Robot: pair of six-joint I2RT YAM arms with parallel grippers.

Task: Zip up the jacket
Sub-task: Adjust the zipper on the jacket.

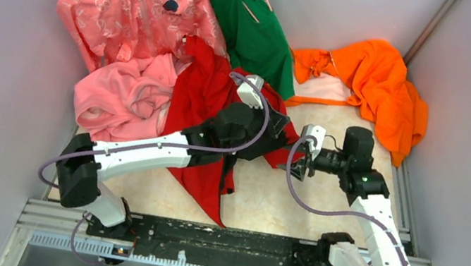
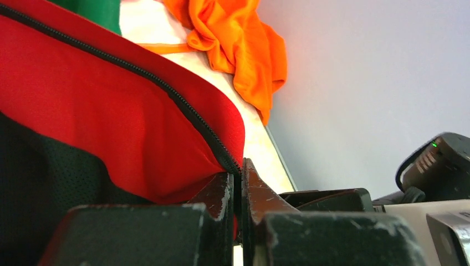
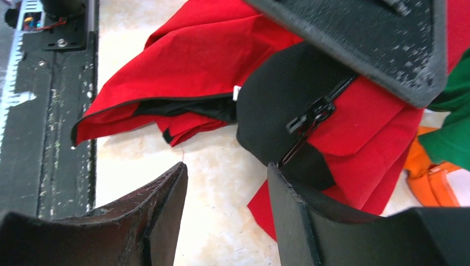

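The red jacket [image 1: 203, 103] lies crumpled in the middle of the table, its dark lining showing. My left gripper [image 1: 276, 131] is shut on the jacket's front edge [image 2: 183, 138] right at the dark zipper teeth [image 2: 194, 119]. My right gripper [image 1: 299, 163] is open and empty, hovering over the table just right of the jacket. In the right wrist view the jacket [image 3: 194, 61] lies ahead of my open gripper [image 3: 227, 180], with a dark lining flap [image 3: 282, 100] and a black zipper pull [image 3: 310, 117] hanging just beyond the right finger [image 3: 288, 210].
A pink fleece garment [image 1: 120, 97] lies left of the jacket. A pink patterned shirt [image 1: 137, 14] and a green shirt [image 1: 250, 21] hang at the back. An orange garment [image 1: 376, 84] lies back right. Grey walls stand on both sides. A black rail [image 1: 222, 245] runs along the near edge.
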